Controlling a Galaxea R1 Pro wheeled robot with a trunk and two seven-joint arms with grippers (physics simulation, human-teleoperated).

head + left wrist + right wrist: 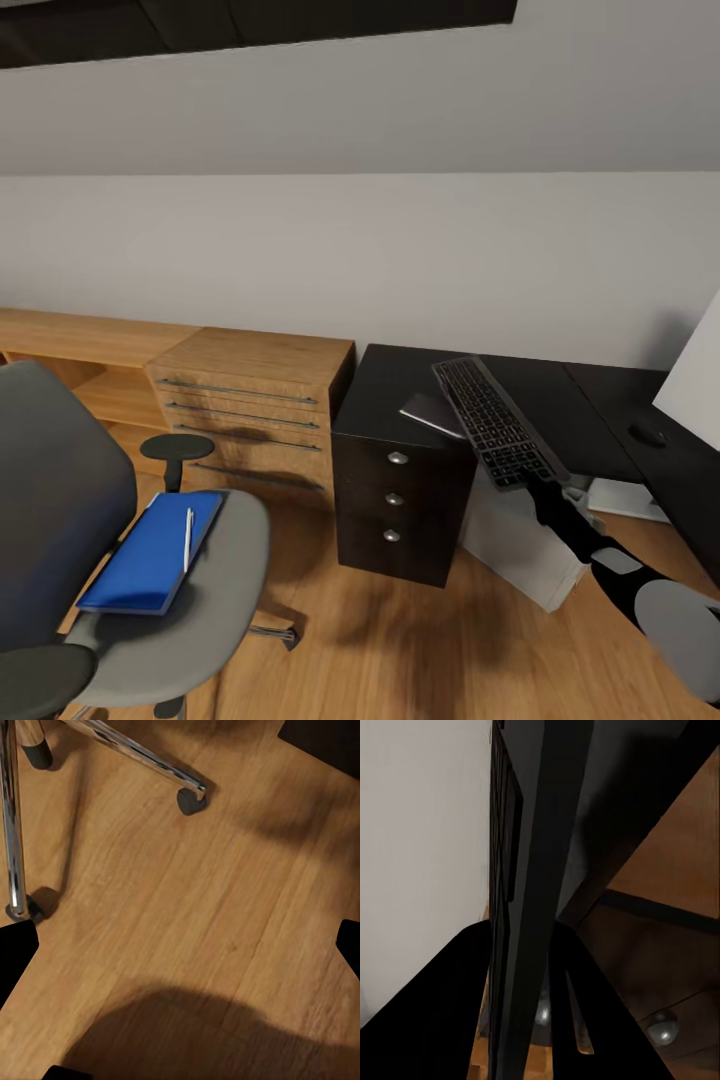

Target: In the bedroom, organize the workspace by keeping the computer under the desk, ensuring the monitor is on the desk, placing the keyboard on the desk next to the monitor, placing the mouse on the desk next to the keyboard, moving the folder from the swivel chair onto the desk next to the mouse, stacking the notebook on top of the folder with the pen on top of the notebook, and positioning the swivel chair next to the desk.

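My right gripper (532, 488) is shut on one end of the dark keyboard (495, 420) and holds it tilted in the air over the black desk (385, 385). In the right wrist view the keyboard's edge (536, 870) runs between the fingers (472, 1005). A grey notebook (430, 412) and the black mouse (648, 435) lie on the desk. The light grey computer (520, 545) stands on the floor under it. The blue folder (150, 555), with the white pen (188, 537) on it, lies on the swivel chair (215, 590). My left gripper (180, 945) hangs open over the floor.
A light wooden drawer unit (250, 400) and a low wooden shelf (80, 350) stand against the wall left of the desk. A pale flat panel (695, 380) cuts in at the right edge; I cannot tell whether it is the monitor. Chrome chair legs (135, 750) with casters are beside my left gripper.
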